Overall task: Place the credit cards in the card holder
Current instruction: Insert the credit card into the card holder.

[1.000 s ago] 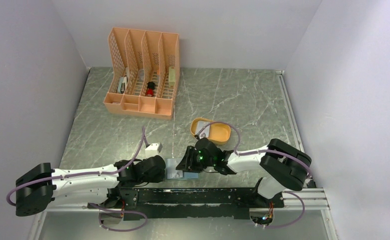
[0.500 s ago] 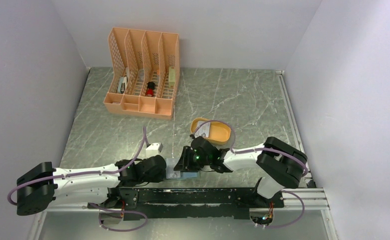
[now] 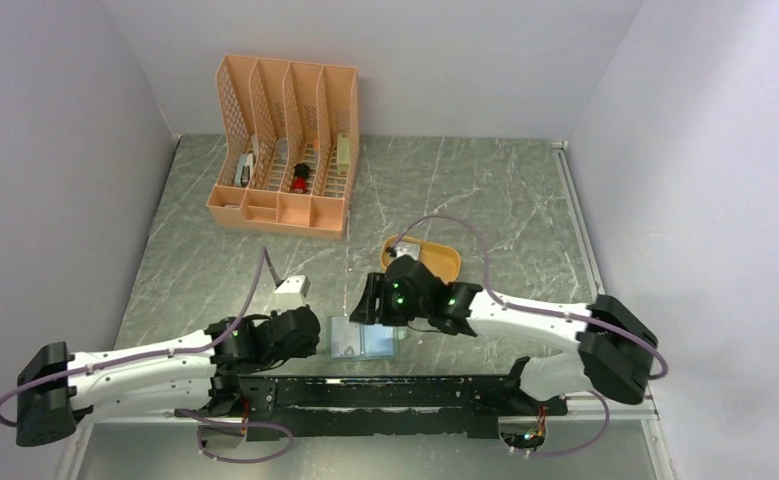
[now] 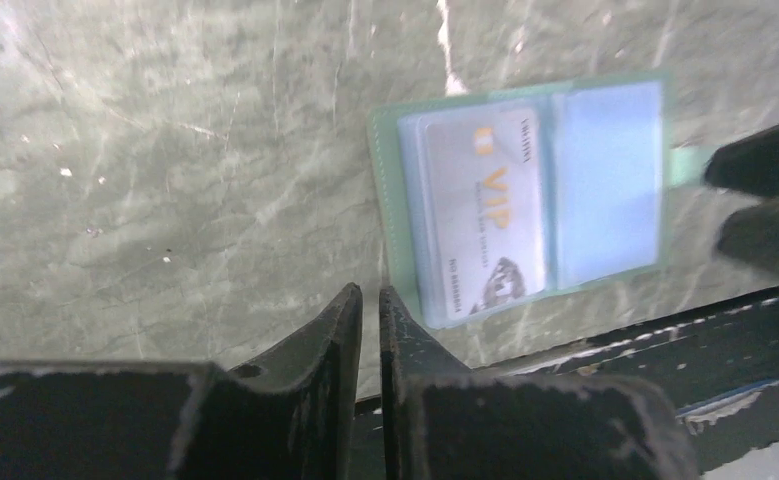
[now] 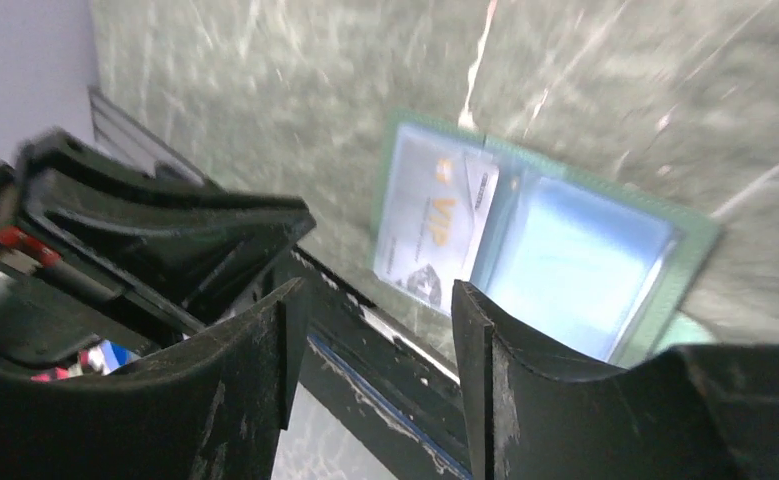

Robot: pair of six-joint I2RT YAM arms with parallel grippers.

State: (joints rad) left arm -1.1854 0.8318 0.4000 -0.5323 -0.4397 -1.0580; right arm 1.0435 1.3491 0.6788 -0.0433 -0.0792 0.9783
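Note:
The sage-green card holder [image 3: 363, 341] lies open by the near rail, pale blue sleeves up. It also shows in the left wrist view [image 4: 525, 200] and the right wrist view [image 5: 565, 250]. One grey-white credit card [image 4: 485, 215] marked "VIP" sits in its left sleeve, also visible in the right wrist view [image 5: 433, 228]. The right sleeve [image 4: 607, 180] looks empty. My left gripper [image 4: 370, 300] is shut and empty, just left of the holder [image 3: 315, 338]. My right gripper [image 5: 375, 300] is open and empty, hovering above the holder's far edge [image 3: 365, 306].
A mustard-yellow oval tray [image 3: 443, 262] lies behind the right arm, partly hidden; a pale flat piece [image 3: 412, 257] shows in it. A peach lattice organizer [image 3: 285, 150] stands at the back left. A dark metal rail [image 3: 395, 385] runs along the near edge, close to the holder.
My right gripper has lifted off the holder and moved slightly away from the rail, with its arm stretched out. My left gripper has drawn back a little to the left. The holder now lies uncovered.

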